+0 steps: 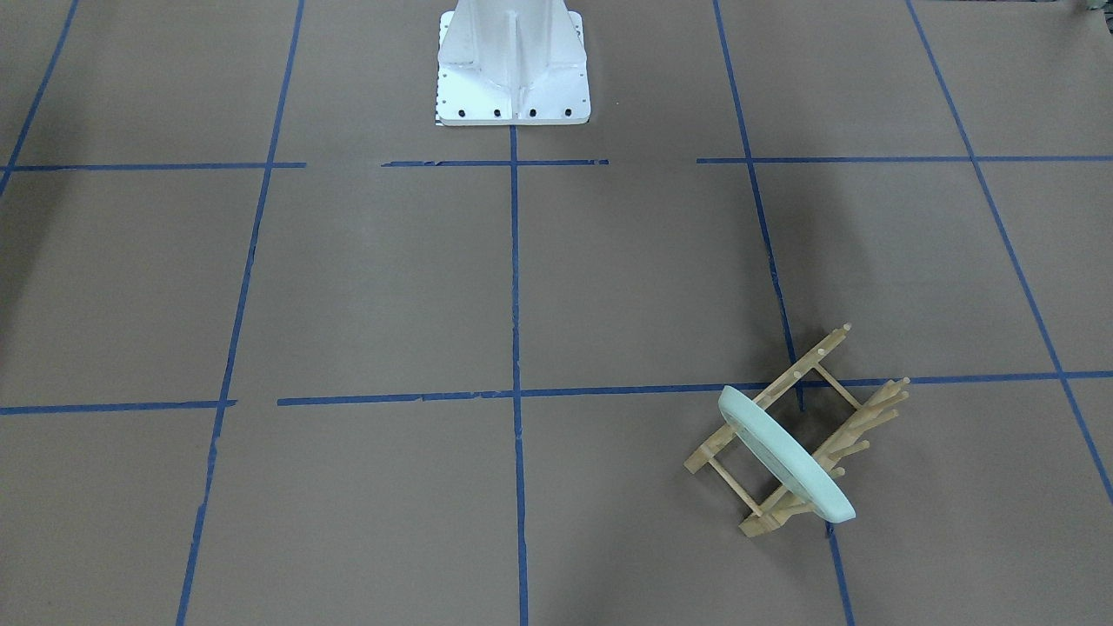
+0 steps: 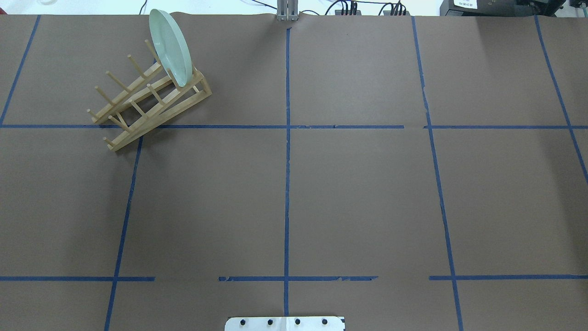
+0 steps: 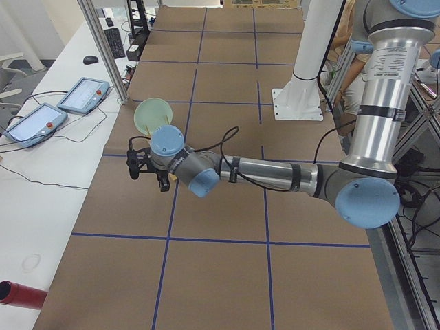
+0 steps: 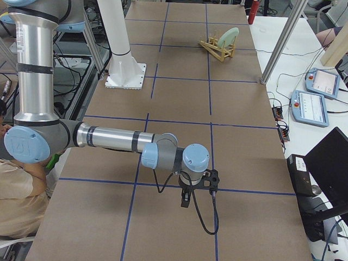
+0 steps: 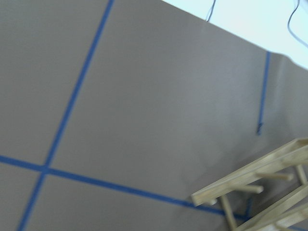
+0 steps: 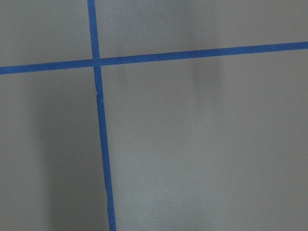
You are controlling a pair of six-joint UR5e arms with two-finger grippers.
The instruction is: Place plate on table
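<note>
Overhead and front-facing cameras look down from opposite sides of the table [image 2: 358, 193], sharing rack [image 2: 202, 92] and plate [image 2: 171, 48]; end cameras look along it; wrist cameras hang close above tape lines [image 6: 101, 144]

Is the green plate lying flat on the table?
No, the plate stands on its edge between the pegs of the wooden rack, not flat on the table.

The plate [image 1: 787, 456] is plain pale mint green, the rack [image 2: 161, 118] light wood, the counter [image 1: 365, 287] matte brown gridded with blue tape lines [image 1: 515, 261], the robot base [image 1: 513, 78] white.
</note>
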